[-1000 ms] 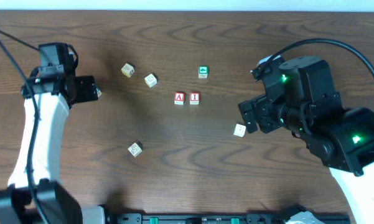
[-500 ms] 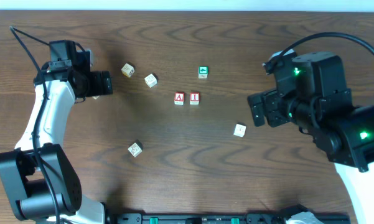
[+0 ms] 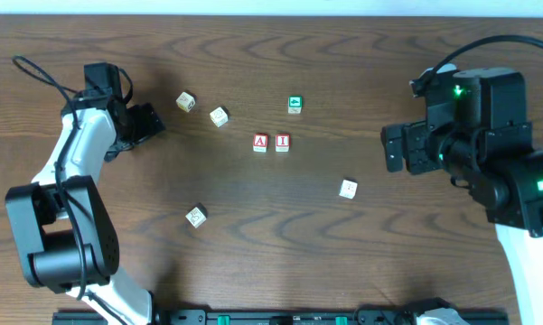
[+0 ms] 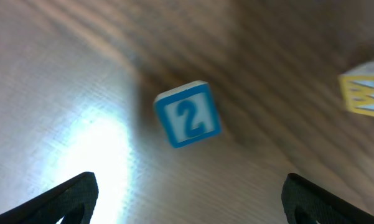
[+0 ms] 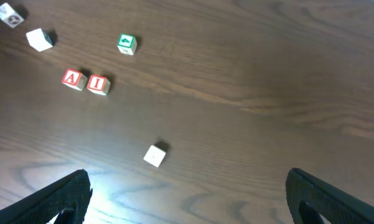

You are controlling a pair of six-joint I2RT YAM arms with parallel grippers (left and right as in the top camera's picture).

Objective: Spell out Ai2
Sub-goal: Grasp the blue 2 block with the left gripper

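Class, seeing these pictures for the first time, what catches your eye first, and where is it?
The red A block and red I block sit side by side in the middle of the table, reading "AI". In the left wrist view, a blue 2 block lies tilted on the wood, ungrasped, ahead of the open left gripper.

Left arm (image 3: 66,161): white curved shell, black round joints, thin black cable (image 3: 41,74) looping at ten o'clock. Left gripper (image 3: 152,122) all black. Right arm (image 3: 474,144): bulky black housings, white link at five o'clock, thick black cable (image 3: 506,39) above. Glows green at two small lights (image 3: 459,91). Matte black fingertips (image 5: 68,194), rounded.
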